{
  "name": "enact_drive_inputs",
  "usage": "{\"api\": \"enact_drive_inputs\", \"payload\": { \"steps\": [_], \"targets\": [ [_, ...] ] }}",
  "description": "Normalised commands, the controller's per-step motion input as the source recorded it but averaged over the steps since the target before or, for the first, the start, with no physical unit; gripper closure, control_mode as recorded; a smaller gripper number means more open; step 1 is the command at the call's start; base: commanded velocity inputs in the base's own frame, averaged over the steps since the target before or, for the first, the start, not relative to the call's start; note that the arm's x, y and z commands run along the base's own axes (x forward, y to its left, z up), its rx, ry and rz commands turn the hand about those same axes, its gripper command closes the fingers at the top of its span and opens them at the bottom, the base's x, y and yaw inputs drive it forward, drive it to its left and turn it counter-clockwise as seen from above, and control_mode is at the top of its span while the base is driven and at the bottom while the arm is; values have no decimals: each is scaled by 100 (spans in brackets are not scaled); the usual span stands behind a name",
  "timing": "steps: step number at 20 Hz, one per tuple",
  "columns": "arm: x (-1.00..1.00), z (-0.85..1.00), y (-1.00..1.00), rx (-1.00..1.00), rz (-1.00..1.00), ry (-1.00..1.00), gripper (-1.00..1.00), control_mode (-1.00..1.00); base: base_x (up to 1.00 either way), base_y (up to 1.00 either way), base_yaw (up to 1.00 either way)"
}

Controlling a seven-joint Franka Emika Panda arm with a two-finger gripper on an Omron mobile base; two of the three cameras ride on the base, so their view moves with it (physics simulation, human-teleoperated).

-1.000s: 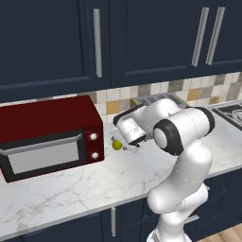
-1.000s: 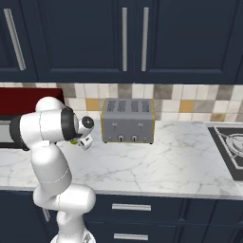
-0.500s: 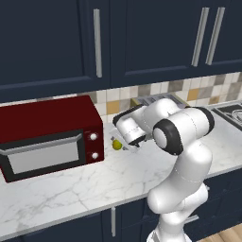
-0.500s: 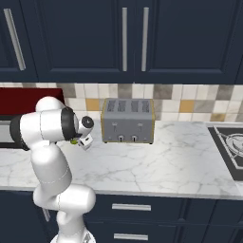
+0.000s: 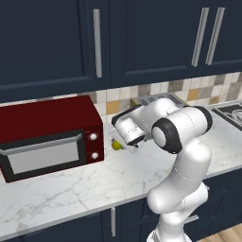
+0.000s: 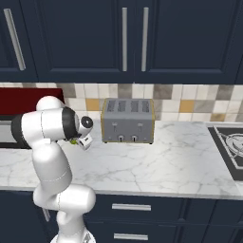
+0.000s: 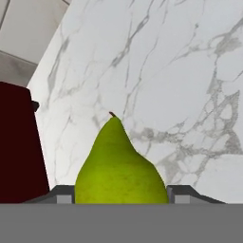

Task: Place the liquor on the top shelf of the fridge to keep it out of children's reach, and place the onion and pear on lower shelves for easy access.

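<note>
The tool (image 7: pixel 121 193) sits low over the white marbled tabletop (image 7: pixel 180 85), and the yellow-green pear (image 7: pixel 119 166) lies between its two finger tips (image 7: pixel 60 194), one on each side, stem pointing away from the hand. The jaws stand partly drawn in beside the fruit; whether they already press on it cannot be told. From the left base view the pear (image 5: pixel 115 144) shows just right of the dark red microwave (image 5: pixel 47 134), under the bent white arm. A grey toaster (image 6: pixel 127 120) stands against the tiled wall.
</note>
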Motion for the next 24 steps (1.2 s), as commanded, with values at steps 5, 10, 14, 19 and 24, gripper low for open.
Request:
{"api": "enact_drive_inputs", "payload": {
  "steps": [5,10,14,19,24],
  "targets": [
    [0,-10,4,0,0,0,100,-100,0,0,0],
    [-8,-1,0,0,0,0,100,-100,0,0,0],
    [-61,19,-25,0,-4,0,100,-100,0,0,0],
    [-64,52,-41,0,-8,0,100,-100,0,0,0],
    [-50,77,-36,-3,-1,0,100,-100,0,0,0]
  ]
}}
